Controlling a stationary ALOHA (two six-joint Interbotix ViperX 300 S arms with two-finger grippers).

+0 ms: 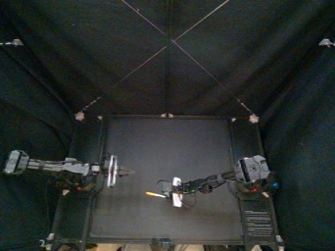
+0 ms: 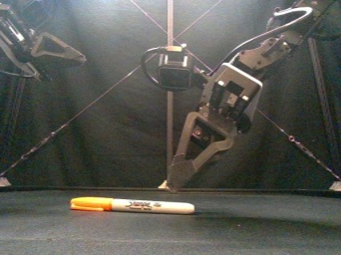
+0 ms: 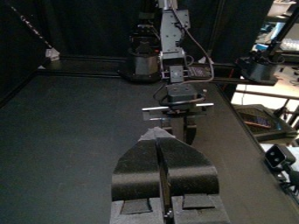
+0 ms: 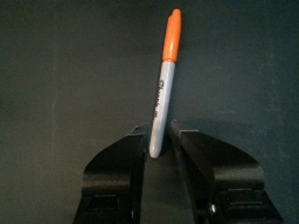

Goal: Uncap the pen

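1. Nothing is uncapped yet as far as I can see. The pen (image 2: 134, 205) lies flat on the tabletop (image 2: 273, 227) near the middle, a little toward the front, and the orange cap (image 2: 88, 203) is fully seated on the end pointing toward the left arm's side.
2. The right pincer (image 4: 159, 133) is down at the pen's bare end, one jaw on each side of the grey barrel. There's a sliver of gap next to the barrel, so I'd call it parted and lined up rather than clamped. The pen looks like it's resting on the surface, not lifted.
3. The left pincer (image 3: 160, 131) is pressed closed on nothing. It hangs over the left side of the tabletop, well apart from the pen, and points across at the other arm.
4. My read on what's left is basically everything: close on the barrel, lift, bring the left pincer over to the cap, pull the two apart.
5. The surface is plain matte black, and the pen is the only loose thing I can spot on it.
6. Behind it the black back curtain (image 1: 167, 59) and the side curtains box the booth in.
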